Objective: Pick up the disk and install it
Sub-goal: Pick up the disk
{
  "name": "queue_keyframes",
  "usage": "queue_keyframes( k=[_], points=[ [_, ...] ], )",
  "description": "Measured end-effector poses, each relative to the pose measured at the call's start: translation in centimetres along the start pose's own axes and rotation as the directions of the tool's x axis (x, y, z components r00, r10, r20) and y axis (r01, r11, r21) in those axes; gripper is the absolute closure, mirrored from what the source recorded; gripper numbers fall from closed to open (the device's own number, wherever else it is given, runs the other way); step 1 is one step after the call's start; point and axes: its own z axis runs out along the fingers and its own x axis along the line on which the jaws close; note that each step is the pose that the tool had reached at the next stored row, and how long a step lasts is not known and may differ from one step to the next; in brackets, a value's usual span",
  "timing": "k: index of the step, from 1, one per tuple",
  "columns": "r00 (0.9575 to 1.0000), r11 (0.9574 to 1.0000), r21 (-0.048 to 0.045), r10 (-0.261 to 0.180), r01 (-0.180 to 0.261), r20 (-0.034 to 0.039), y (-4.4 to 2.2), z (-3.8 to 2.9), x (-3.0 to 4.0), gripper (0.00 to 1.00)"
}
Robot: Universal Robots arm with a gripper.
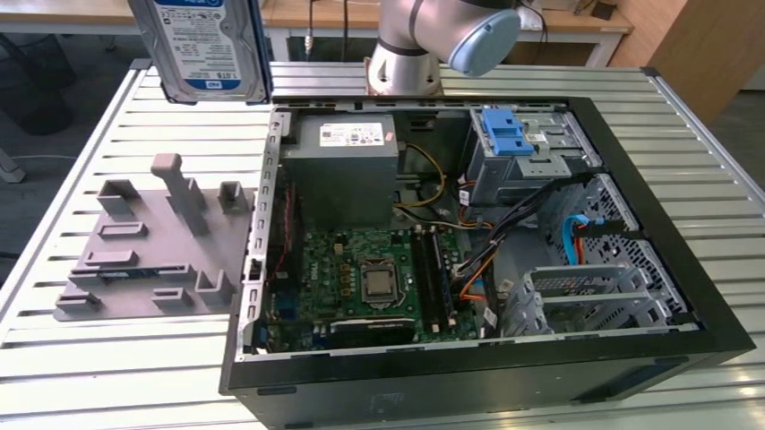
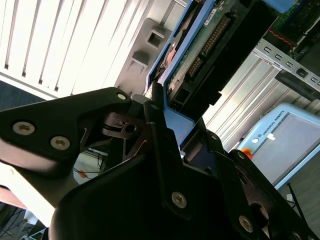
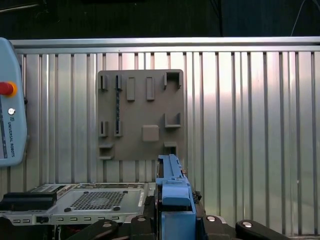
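In the exterior view, the disk (image 1: 203,45) is seen lifted high over the slatted table (image 1: 96,134), on the exterior view's left of the open computer case (image 1: 669,269); its labelled face is turned to the camera. The grey fixture plate (image 1: 143,242) lies on the table below it. The drive cage (image 1: 532,148) with its blue latch sits inside the case, beside the power supply (image 1: 347,157) and well apart from the disk.

In the second wrist view, the gripper (image 2: 172,112) is shown from close by; its fingers (image 2: 154,125) are pressed together on the blue bracket (image 2: 181,124) that frames the disk, and the circuit-board side of the disk is seen beyond them.

In the first wrist view, the bracket is seen edge-on above the gripper's black body, with the fixture plate and a teach pendant (image 3: 10,115) lying on the table.

The carrying seems to be the step in hand. As only plastic is gripped, a slow movement is judged best; the disk should be held without tilt and brought high over the case wall.
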Motion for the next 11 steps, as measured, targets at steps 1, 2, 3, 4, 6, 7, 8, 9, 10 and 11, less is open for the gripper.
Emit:
queue_keyframes(
  k=[1, 2, 3, 4, 6, 7, 8, 9, 10, 11],
  points=[
    [1.0000, 1.0000, 0.0000, 0.000, 0.000, 0.0000, -0.04, 0.00, 0.00, 0.64],
    [1.0000, 1.0000, 0.0000, 0.000, 0.000, 0.0000, -0.07, 0.00, 0.00, 0.64],
    [1.0000, 1.0000, 0.0000, 0.000, 0.000, 0.0000, -0.11, 0.00, 0.00, 0.64],
    [1.0000, 1.0000, 0.0001, 0.000, 0.000, 0.0001, -0.14, 0.00, 0.00, 0.64],
    [1.0000, 1.0000, -0.0001, 0.000, 0.000, 0.0000, -0.21, 0.00, -0.01, 0.64],
    [1.0000, 1.0000, 0.0000, 0.000, 0.000, 0.0001, -0.25, 0.00, -0.01, 0.64],
    [1.0000, 1.0000, 0.0000, 0.000, 0.000, 0.0000, -0.28, 0.00, -0.01, 0.64],
    [1.0000, 1.0000, 0.0000, 0.000, 0.000, 0.0000, -0.32, -0.01, -0.01, 0.64],
    [1.0000, 1.0000, 0.0000, 0.000, 0.000, 0.0000, -0.35, 0.00, -0.01, 0.64],
    [1.0000, 1.0000, 0.0000, 0.000, 0.000, 0.0000, -0.39, 0.00, -0.01, 0.64]
  ],
)
